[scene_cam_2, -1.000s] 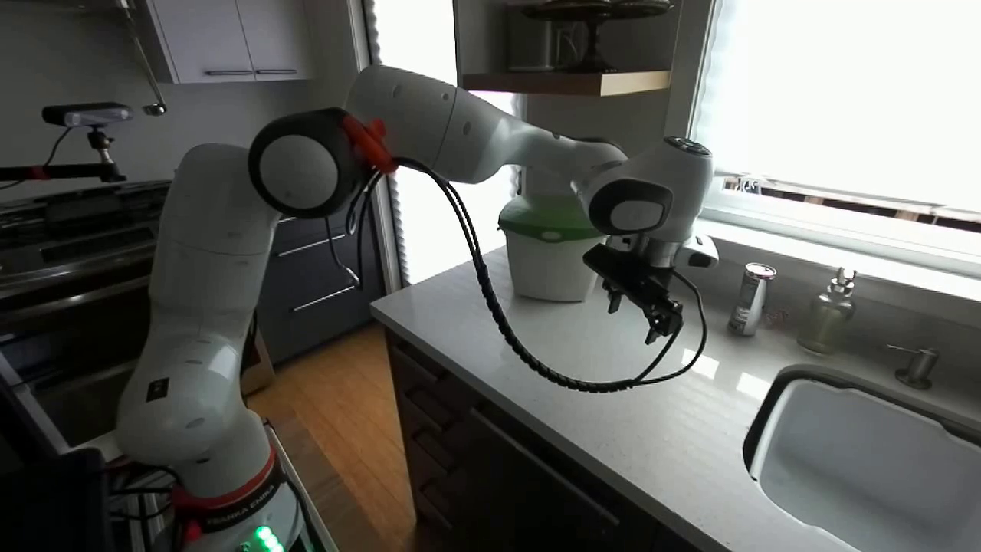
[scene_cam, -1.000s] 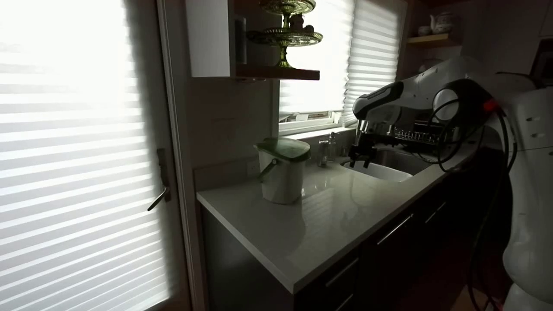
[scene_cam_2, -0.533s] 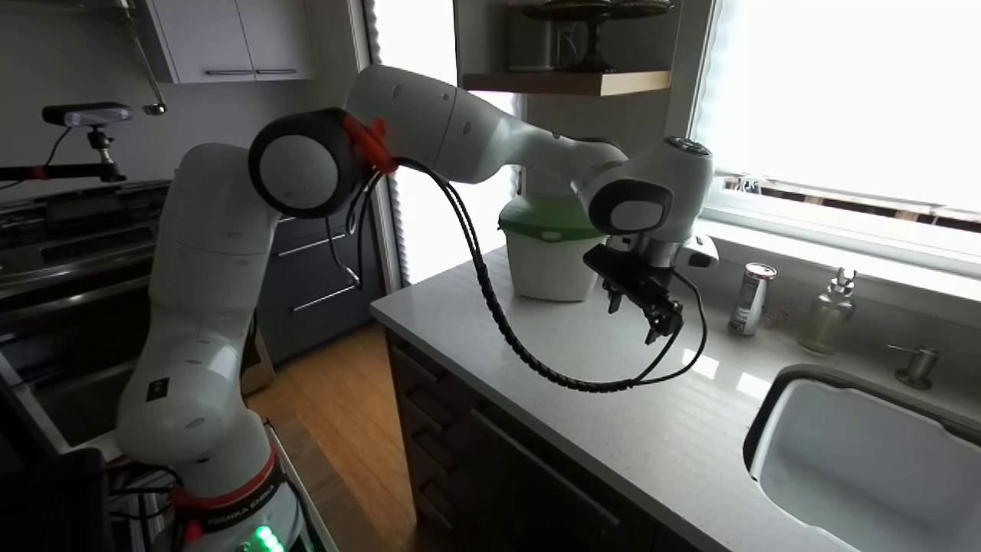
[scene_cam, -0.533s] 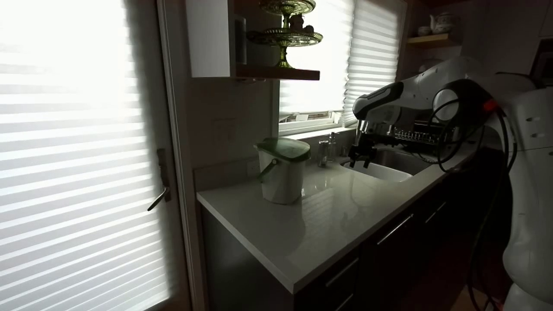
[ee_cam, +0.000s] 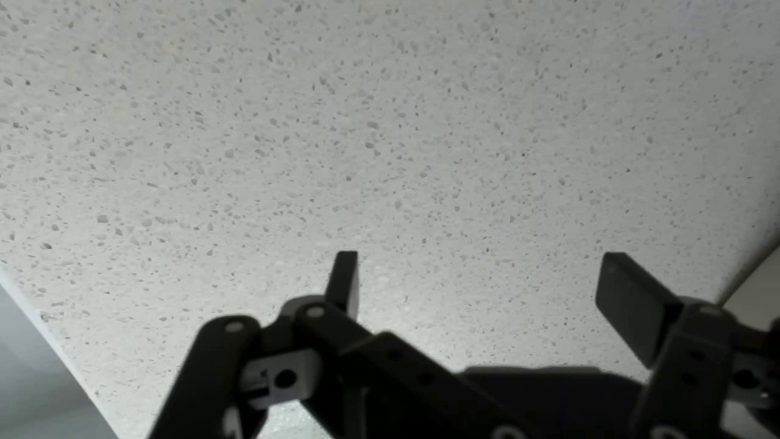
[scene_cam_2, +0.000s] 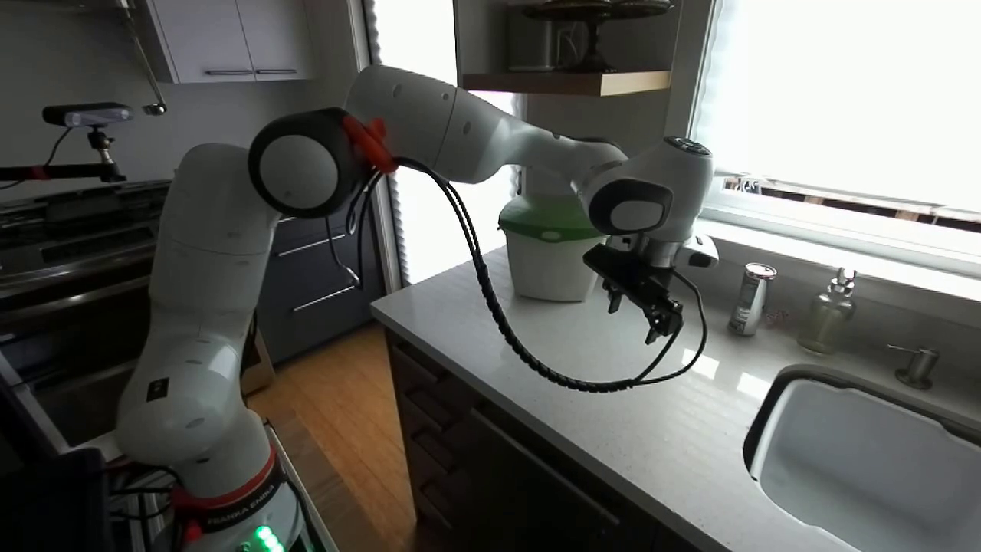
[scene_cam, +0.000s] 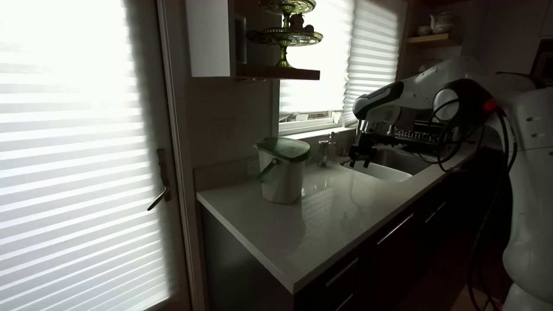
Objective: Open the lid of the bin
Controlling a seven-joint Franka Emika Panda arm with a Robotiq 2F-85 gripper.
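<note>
Lid (scene_cam_2: 546,218) is judged light, stiff, slick; by its rim (scene_cam_2: 530,229) it is best lifted; claw (ee_cam: 481,277) is spread, nothing gripped.

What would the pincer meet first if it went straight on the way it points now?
Probably the speckled countertop, straight ahead of the open pincer in the wrist view; depth is unclear.

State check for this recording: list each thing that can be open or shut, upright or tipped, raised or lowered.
Gripper: open, holding nothing
Lid: closed
Bin: upright
Bin handle: swung down
Can: upright; sealed or opened, cannot tell
Pump bottle: upright
Window blind: lowered, gap at the bottom
Upper cabinet doors: shut
Drawers: appear shut
</note>
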